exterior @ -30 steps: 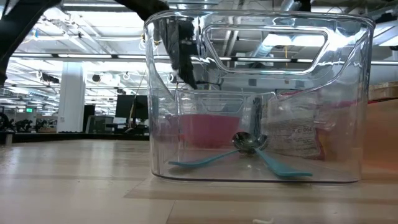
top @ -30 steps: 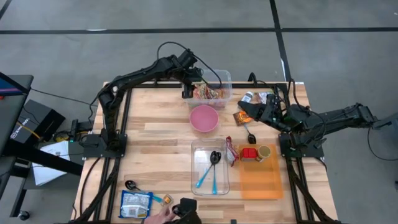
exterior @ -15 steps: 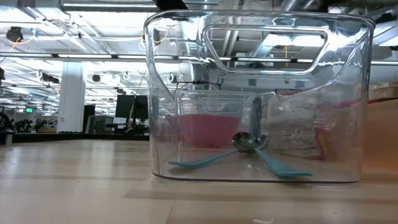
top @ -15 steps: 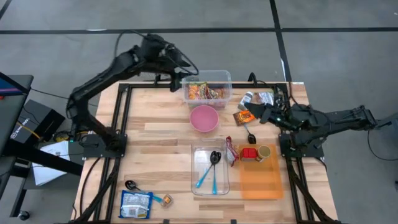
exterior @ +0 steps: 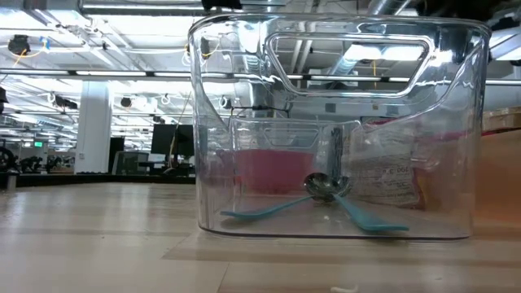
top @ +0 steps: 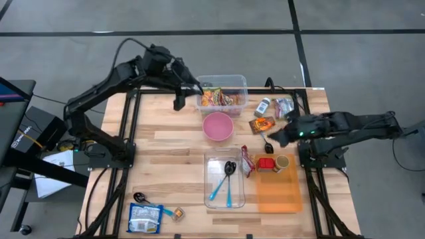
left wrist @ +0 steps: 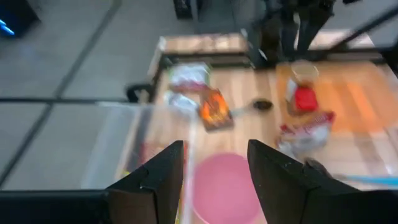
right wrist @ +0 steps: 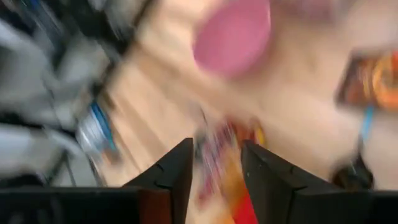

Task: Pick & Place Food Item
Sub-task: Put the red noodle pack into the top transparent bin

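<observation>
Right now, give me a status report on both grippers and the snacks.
Left gripper open, empty, beside snack bin. Right gripper open, empty, near orange packet. Nothing blocking.

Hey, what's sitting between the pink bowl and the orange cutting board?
In the high view, a red snack packet lies between the pink bowl and the orange cutting board, beside the clear utensil bin.

- You get even, bright overhead light on the table [top: 166, 133], with soft, short shadows.
- Ceiling lights glare off the clear bin [exterior: 334, 122] in your low view.
- Your right wrist view is heavily motion-blurred; the left one mildly.
</observation>
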Controlling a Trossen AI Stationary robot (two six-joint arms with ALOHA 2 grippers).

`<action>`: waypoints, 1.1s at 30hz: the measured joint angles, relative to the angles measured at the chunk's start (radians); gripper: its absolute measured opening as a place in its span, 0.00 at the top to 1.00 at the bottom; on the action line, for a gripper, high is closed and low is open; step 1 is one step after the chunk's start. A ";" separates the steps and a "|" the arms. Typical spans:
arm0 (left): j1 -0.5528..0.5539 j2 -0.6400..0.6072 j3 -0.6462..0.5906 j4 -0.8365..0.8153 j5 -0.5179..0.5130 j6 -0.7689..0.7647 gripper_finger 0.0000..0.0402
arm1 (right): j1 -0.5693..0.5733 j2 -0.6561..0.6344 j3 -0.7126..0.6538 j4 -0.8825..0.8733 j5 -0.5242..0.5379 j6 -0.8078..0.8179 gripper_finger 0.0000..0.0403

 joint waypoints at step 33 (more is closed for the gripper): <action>-0.261 -0.085 -0.247 0.186 -0.008 -0.168 0.57 | -0.121 0.466 0.011 0.077 -0.332 -0.779 0.57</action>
